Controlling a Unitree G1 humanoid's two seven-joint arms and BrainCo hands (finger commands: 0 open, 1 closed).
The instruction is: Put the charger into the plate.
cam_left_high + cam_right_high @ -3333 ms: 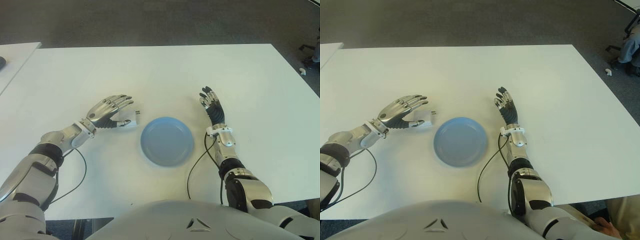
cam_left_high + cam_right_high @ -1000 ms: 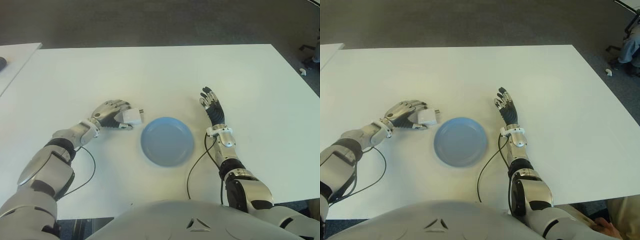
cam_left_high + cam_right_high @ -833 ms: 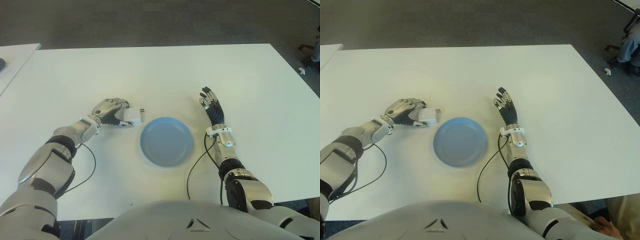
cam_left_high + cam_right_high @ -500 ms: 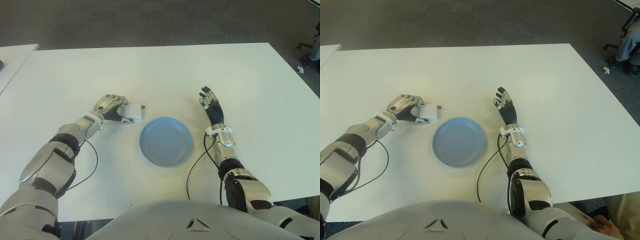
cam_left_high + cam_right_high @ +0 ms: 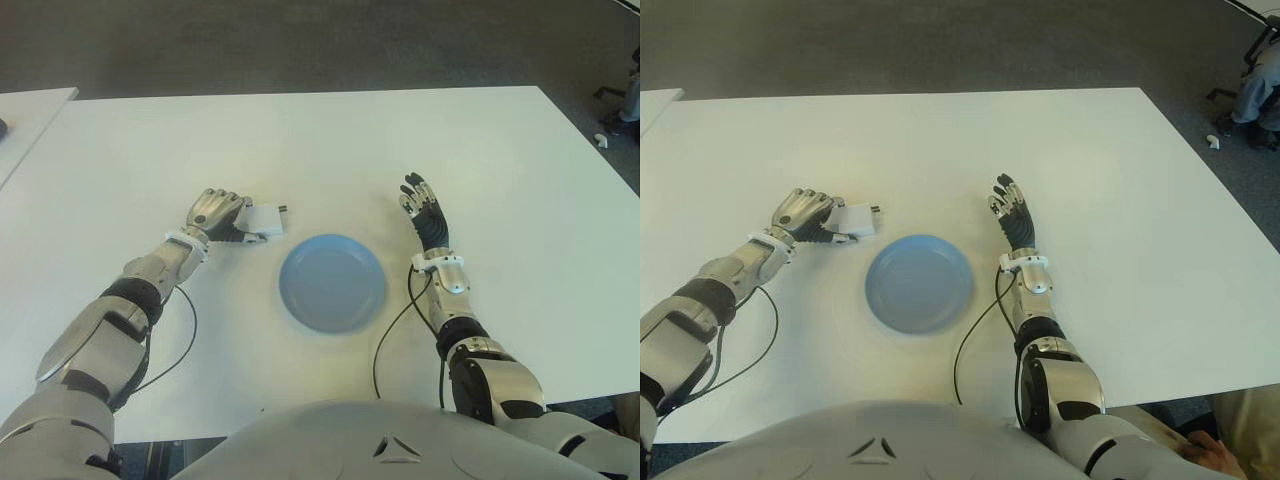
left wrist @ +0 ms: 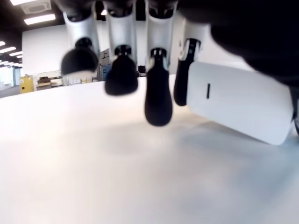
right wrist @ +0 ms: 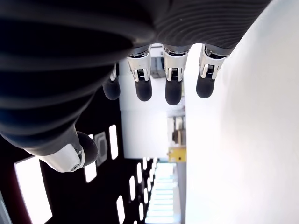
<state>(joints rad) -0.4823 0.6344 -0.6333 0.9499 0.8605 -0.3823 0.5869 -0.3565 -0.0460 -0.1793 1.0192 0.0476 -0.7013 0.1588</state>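
The white counter (image 5: 300, 150) carries a blue plate (image 5: 331, 283), which lies empty between the two hands. The left hand (image 5: 215, 212) is seen well to the left of the plate, its fingers (image 6: 157, 95) clenched around the white charger (image 5: 264, 220). The charger is held at the fingertips, on their plate side, with its prongs pointing toward the plate; in the left wrist view it is seen still down at the counter. Compared with a few seconds earlier, when the charger lay on the counter under an open left hand, the fingers have been closed on it and it has been drawn slightly away from the robot. The grasp is therefore judged complete, with the carry over to the plate not yet done. The right hand (image 5: 425, 214) shows just right of the plate, fingers released and holding nothing.
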